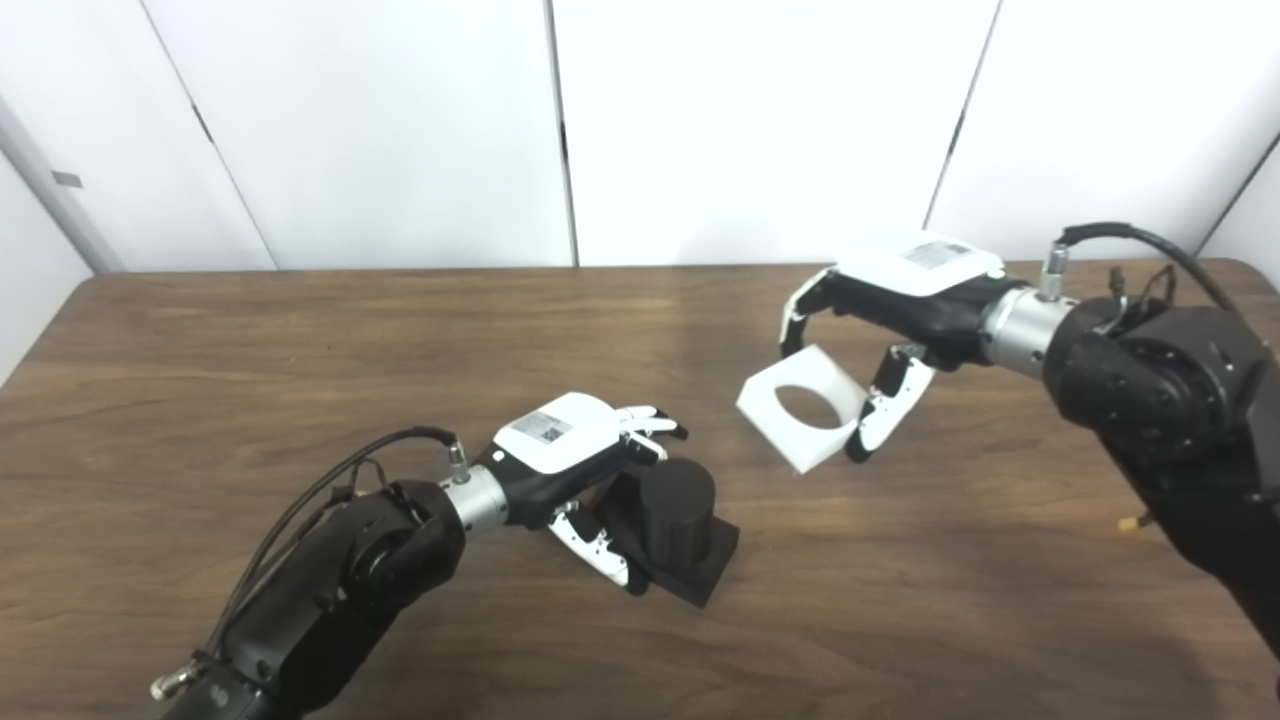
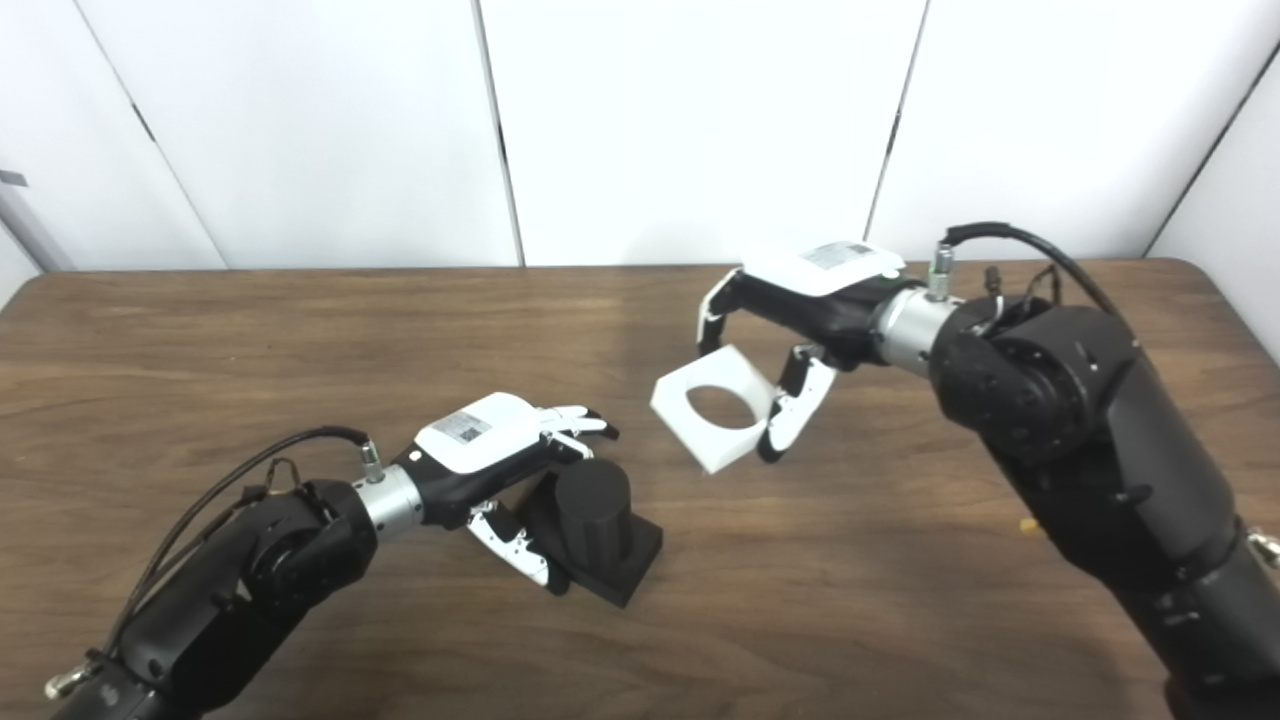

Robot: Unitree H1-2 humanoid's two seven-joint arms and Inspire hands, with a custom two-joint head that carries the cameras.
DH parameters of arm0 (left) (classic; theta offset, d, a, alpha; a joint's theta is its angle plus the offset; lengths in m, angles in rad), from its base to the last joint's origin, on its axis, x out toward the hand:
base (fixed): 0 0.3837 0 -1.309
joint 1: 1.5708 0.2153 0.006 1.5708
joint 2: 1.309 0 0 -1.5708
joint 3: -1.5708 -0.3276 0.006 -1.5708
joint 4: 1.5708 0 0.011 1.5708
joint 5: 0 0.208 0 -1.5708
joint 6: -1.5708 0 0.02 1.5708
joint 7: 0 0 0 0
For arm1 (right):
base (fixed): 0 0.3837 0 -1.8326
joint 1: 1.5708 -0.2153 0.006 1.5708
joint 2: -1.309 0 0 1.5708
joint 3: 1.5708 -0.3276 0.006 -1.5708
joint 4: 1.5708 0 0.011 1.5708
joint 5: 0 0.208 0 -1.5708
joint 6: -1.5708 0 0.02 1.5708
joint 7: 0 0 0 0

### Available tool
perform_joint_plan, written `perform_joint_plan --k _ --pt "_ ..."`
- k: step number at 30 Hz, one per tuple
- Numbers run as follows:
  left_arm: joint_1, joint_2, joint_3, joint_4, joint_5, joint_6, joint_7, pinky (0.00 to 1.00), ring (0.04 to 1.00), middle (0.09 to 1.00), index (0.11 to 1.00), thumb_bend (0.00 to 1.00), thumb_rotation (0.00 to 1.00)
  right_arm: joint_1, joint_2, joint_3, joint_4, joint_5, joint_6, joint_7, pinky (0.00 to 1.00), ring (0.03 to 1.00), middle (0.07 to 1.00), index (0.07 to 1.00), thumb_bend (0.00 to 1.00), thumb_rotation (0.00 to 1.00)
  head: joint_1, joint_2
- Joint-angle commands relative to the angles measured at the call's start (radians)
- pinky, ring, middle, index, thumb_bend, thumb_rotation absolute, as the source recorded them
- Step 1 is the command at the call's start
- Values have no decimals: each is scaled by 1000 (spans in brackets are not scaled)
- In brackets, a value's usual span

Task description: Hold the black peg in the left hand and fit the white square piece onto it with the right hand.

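Note:
A black peg (image 1: 680,525), a round post on a square base, rests on the wooden table (image 1: 300,380) at front centre. My left hand (image 1: 585,460) wraps around it, fingers over the post and thumb against the base's near side. To the right and a bit higher, my right hand (image 1: 880,320) holds the white square piece (image 1: 803,405) between fingers and thumb. The piece has a round hole through it, is tilted, and hangs above the table, apart from the peg.
White wall panels (image 1: 760,120) stand behind the table's far edge. The table's right rear corner (image 1: 1240,268) lies just behind my right forearm.

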Motion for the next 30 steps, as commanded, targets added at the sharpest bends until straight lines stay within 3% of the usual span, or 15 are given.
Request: perform_joint_plan --k 1,9,18,30 --pt "6 -7 -39 43 69 37 -58 850 944 919 492 524 72 -48 8 -15 -25 14 -8 -17 722 808 734 479 521 127 0 2" --pt "4 -8 -40 41 74 39 -57 845 941 922 492 523 73 -43 55 14 -12 10 -41 -27 717 792 730 479 522 130 5 4" --pt "3 -16 -42 46 72 45 -59 861 951 920 492 523 73 -35 103 49 -44 -5 -13 -1 745 802 732 478 522 130 7 7" --pt "3 -21 -44 30 75 65 -68 853 950 921 492 523 73 -9 151 70 -19 -3 -40 -18 747 796 730 479 523 130 15 14"
